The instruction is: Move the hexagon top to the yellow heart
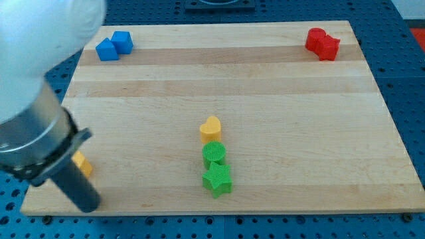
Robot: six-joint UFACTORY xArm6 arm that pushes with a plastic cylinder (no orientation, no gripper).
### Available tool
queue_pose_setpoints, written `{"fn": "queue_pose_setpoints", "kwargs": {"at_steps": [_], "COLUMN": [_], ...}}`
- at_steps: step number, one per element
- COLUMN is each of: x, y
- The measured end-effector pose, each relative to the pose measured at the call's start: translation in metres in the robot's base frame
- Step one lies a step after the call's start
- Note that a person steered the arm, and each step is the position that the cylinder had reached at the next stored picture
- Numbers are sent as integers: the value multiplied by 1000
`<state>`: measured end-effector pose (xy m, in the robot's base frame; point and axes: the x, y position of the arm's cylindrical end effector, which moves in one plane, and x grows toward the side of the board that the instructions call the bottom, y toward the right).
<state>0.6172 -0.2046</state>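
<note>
My tip (91, 205) sat bottom-left, near the yellow hexagon (82, 163); no claw, just a bare rod. Risk: the push could have skewed into the green blocks (216, 166) below the heart (210, 128).

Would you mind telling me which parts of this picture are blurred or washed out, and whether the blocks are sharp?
In the camera view, the arm's white body at the top left is overexposed and soft. The dark rod, down to my tip, is slightly blurred. It partly hides a yellow block. The yellow heart, green cylinder and green star are sharp under even light, with faint shadows.
</note>
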Motion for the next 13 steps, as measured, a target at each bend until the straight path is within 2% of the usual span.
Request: {"fn": "queue_pose_setpoints", "kwargs": {"at_steps": [2,4,7,9,10,11,12,13], "x": [0,-47,-119,-128,-133,-129,-63,1], "y": [-62,-59,56,50,14,-26,-44,-32]}}
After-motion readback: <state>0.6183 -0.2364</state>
